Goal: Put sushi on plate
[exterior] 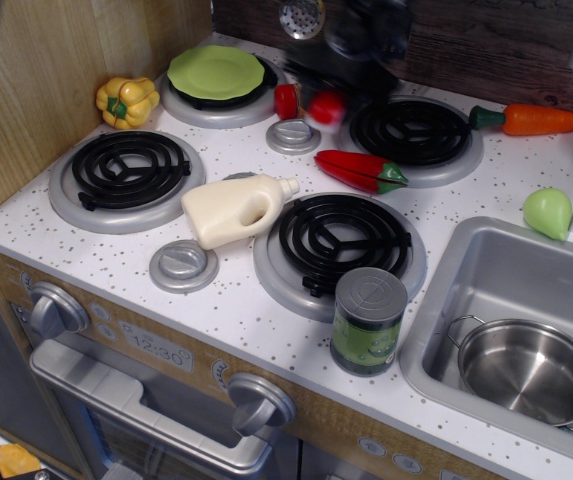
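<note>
The sushi [328, 107], a small red-topped block, hangs blurred just above the counter between the two back burners. My gripper [332, 88] is a dark, motion-blurred shape right over it and appears shut on it. The light-green plate [216, 72] lies on the back left burner, to the left of the gripper and apart from it. The gripper's fingers are too blurred to make out singly.
A red ketchup bottle [288, 100] lies partly hidden behind the gripper. A red chili [359, 170], a carrot [541, 120], a yellow pepper [126, 100], a white bottle [236, 210], a green can [368, 320] and a pale-green pear [548, 212] lie around. A sink [466, 262] holds a pot [531, 370].
</note>
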Robot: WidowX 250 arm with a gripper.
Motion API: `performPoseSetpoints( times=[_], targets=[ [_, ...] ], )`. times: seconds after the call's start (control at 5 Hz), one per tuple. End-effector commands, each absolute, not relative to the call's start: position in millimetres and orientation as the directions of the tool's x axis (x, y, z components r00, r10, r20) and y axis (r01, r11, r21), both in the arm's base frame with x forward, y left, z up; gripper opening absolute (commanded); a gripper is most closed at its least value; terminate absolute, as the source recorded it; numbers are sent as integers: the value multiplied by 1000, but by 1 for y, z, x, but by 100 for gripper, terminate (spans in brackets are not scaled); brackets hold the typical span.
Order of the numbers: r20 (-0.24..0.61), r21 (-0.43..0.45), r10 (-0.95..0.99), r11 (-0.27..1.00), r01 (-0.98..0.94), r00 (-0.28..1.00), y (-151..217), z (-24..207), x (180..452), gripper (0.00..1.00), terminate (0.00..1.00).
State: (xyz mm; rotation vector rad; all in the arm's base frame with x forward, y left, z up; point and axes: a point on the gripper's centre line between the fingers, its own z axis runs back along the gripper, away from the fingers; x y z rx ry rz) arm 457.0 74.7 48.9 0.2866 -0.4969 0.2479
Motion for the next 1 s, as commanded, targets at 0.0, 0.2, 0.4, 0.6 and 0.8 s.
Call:
performPoseSetpoints(
  times=[0.0,0.2,0.4,0.6,0.8],
  targets=[
    [580,214,105,937,-276,808,135,97,466,0,0],
    [591,238,71,936,-258,803,164,100,461,0,0],
    [582,238,39,947,-216,813,181,98,461,0,0],
    [598,222,8,959,-176,801,187,88,469,0,0],
    [608,179,-29,978,-102,794,193,82,480,100,100]
  ],
)
